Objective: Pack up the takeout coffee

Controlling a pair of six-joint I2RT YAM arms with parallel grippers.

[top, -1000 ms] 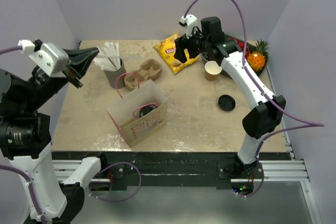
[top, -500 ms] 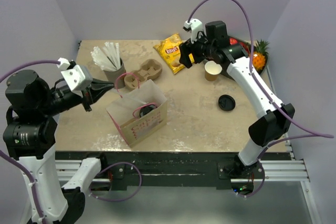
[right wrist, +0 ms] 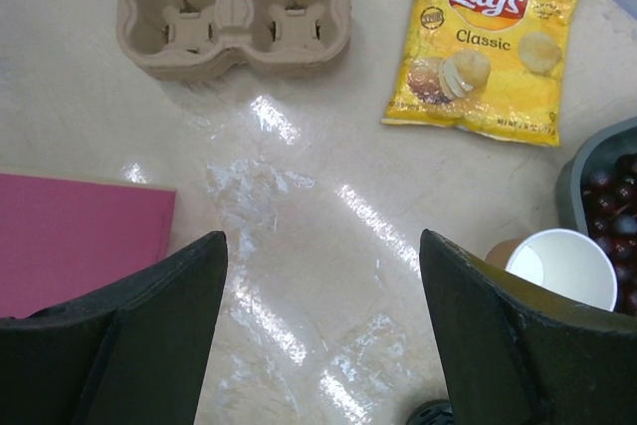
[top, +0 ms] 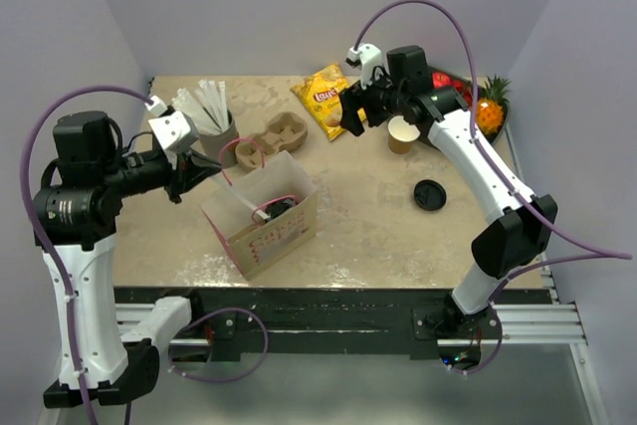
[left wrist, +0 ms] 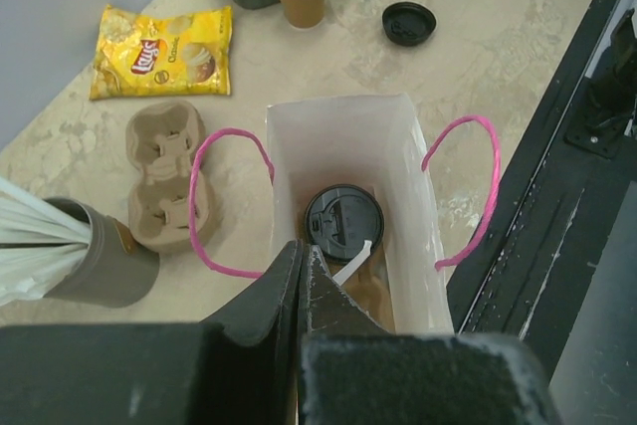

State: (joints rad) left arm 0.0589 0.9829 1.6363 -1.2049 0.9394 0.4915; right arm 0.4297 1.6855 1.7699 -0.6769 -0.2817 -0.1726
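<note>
The takeout coffee (left wrist: pixel 343 223), a cup with a black lid, stands inside the open paper bag (left wrist: pixel 418 196) with pink handles; it also shows in the top view (top: pixel 283 208). A white straw (left wrist: pixel 356 261) hangs from my left gripper into the bag beside the lid. My left gripper (top: pixel 214 168) is shut, with the straw between its fingers (left wrist: pixel 304 251), and hovers just above the bag's left rim. My right gripper (top: pixel 350 118) is open and empty above the table between the chips and a lidless tan cup (top: pixel 403 133); bare table shows between its fingertips (right wrist: pixel 320 236).
A loose black lid (top: pixel 429 195) lies right of the bag. A yellow chip bag (top: pixel 326 99), a cardboard cup carrier (top: pixel 274 136) and a holder of white straws (top: pixel 214 131) stand at the back. A fruit tray with a pineapple (top: pixel 486 111) is at the back right.
My left arm has swung down from high at the left to the bag's left rim. A white straw now shows in the bag. My right gripper has shifted slightly.
</note>
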